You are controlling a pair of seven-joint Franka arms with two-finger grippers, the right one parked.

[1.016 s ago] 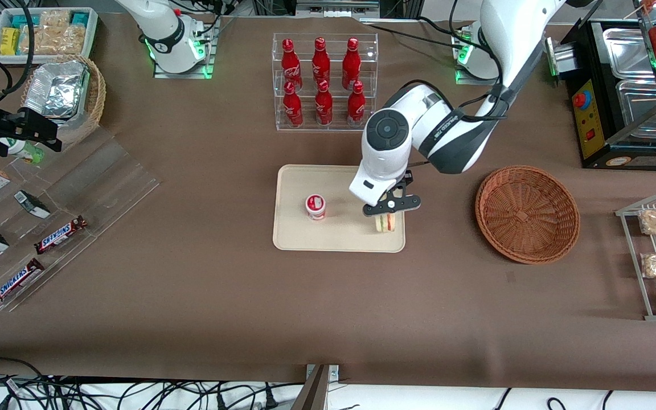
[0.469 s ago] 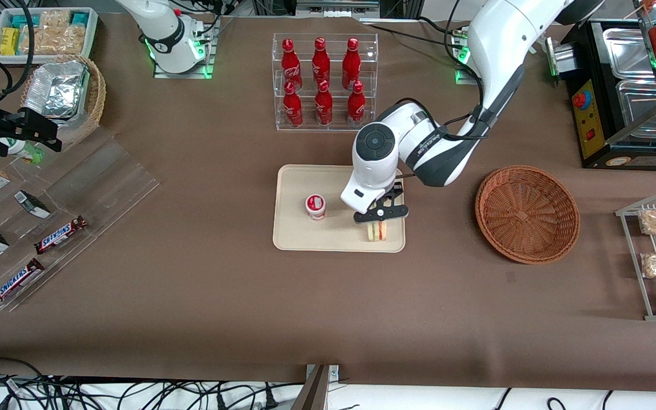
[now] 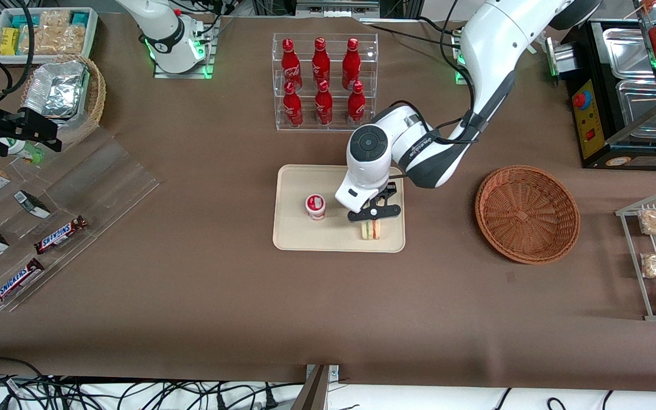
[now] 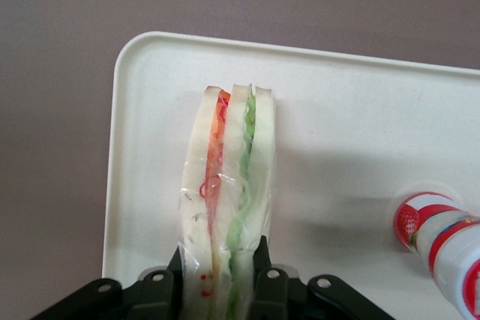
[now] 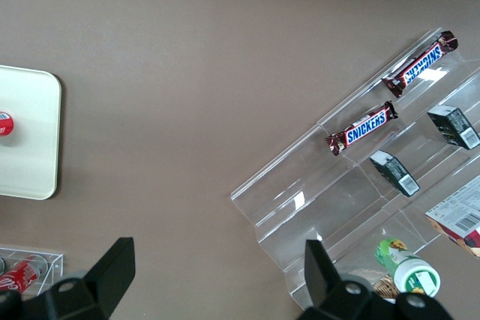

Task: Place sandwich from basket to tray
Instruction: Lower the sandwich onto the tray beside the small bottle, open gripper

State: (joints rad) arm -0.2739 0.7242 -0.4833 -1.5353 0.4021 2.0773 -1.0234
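Standing on its edge over the tray point(image 3: 296, 239), the sandwich point(image 3: 370, 230) is clamped between the two fingers of the tool point(image 3: 373, 215); the wrist view shows the dark fingers point(image 4: 163, 295) pressed against both bread faces of the sandwich point(image 4: 229, 207), with its red, green and cream layers and a clear wrap showing along the cut edge. It sits near the tray's corner nearest the front camera at the working arm's end, close to the rim point(image 4: 112, 185). Whether its lower edge touches the tray surface cannot be told. A small red-and-white cup point(image 3: 315, 206) stands on the same tray, apart from the sandwich, toward the parked arm's end. The reddish-brown basket point(image 3: 527, 213) rests on the brown bench point(image 3: 328, 307) toward the working arm's end, well apart from the tray, with nothing visible in it. Farther from the front camera than the tray, a clear rack of red bottles point(image 3: 321, 80) stands on the bench. Toward the parked arm's end, chocolate bars point(image 3: 60, 234) lie on a clear stepped stand point(image 3: 106, 182).
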